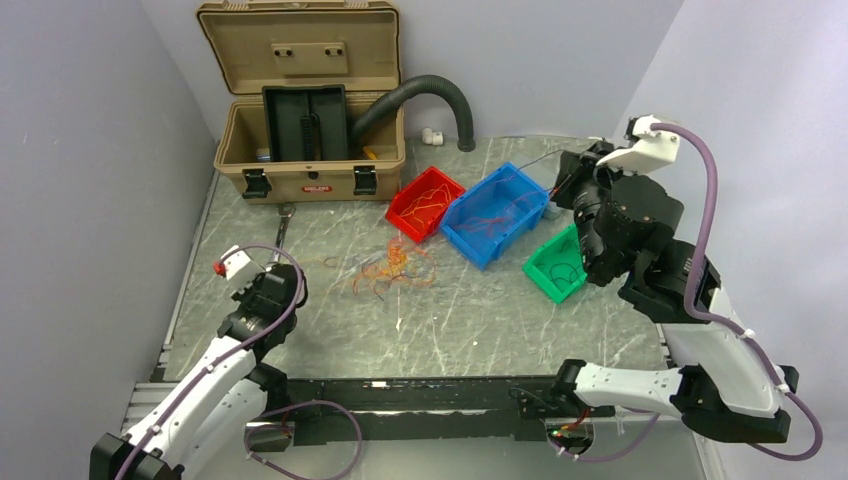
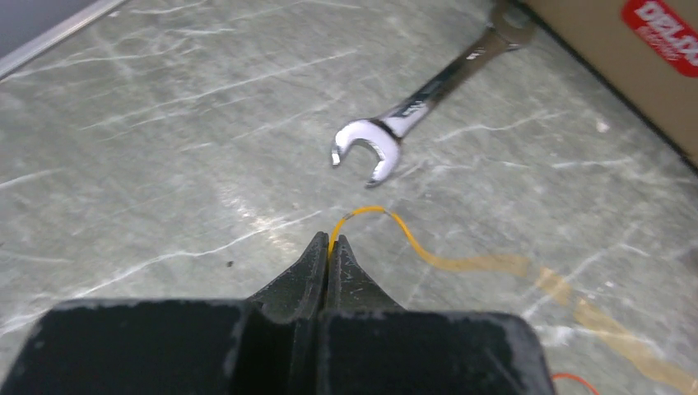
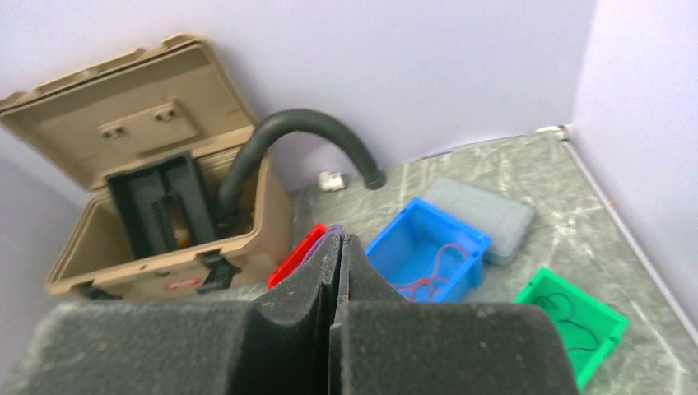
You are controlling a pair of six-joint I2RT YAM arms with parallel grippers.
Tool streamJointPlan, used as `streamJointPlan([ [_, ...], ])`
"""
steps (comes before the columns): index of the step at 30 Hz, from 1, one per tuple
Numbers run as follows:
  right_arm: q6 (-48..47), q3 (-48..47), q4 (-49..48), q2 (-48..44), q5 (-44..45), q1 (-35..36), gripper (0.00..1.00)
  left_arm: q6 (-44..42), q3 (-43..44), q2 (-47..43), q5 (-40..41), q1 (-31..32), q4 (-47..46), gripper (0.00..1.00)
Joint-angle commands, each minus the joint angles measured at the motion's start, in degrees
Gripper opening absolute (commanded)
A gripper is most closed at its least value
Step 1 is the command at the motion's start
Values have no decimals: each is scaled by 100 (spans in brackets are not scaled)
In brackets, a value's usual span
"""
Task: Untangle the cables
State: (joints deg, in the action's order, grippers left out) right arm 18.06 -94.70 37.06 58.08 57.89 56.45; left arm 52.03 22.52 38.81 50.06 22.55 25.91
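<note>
The cables lie as a loose tangle (image 1: 385,268) of orange-yellow and red wires at mid-table. My left gripper (image 2: 331,240) is shut on one orange-yellow wire (image 2: 411,247), which loops out from the fingertips and trails off to the right just above the table. In the top view that gripper (image 1: 272,272) is left of the tangle. My right gripper (image 3: 339,239) is raised above the bins, jaws shut, with a thin dark purplish wire (image 3: 317,249) running along its left finger to the tip. In the top view it (image 1: 558,192) hangs to the right of the blue bin.
A silver wrench (image 2: 411,115) lies just ahead of the left gripper. A red bin (image 1: 425,203) holds orange wires, a blue bin (image 1: 497,213) red ones, a green bin (image 1: 556,265) black ones. An open tan toolbox (image 1: 310,150) and black ribbed hose (image 1: 420,95) stand at the back.
</note>
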Motion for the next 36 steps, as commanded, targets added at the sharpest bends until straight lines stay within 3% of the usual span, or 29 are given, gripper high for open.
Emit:
streamJointPlan([
  [1,-726,-290,-543,-167,1160,-6,0,977,327,268,772,9,904,0],
  [4,-1041,33,-1058,-403,1232,-11,0,907,421,450,785,8,974,0],
  [6,-1039,185,-1128,-474,1198,-17,0,-242,333,507,378,13,200,0],
  [9,-850,278,-892,-433,855,-15,0,-2007,199,476,-961,11,-1233,0],
  [11,-719,216,-680,-306,575,-12,0,-2618,-13,332,-1844,13,-1895,0],
  [13,-742,153,-585,-151,382,-10,0,-3025,-266,100,-2716,12,-2474,7],
  [18,-949,136,-766,12,-155,-11,0,-3548,-775,-391,-4361,20,-3501,65],
  [20,-938,122,-879,-26,-662,-7,0,-3675,-864,-365,-4970,28,-3835,80],
  [24,-894,8,-965,-29,-1306,-12,0,-3842,-821,230,-6451,174,-4723,97],
  [28,-844,-57,-1007,133,-1674,-9,0,-4130,-181,1058,-7001,784,-4876,99],
  [36,-693,-337,-1256,326,-2240,-10,0,-4544,955,2543,-6895,1865,-4934,99],
])
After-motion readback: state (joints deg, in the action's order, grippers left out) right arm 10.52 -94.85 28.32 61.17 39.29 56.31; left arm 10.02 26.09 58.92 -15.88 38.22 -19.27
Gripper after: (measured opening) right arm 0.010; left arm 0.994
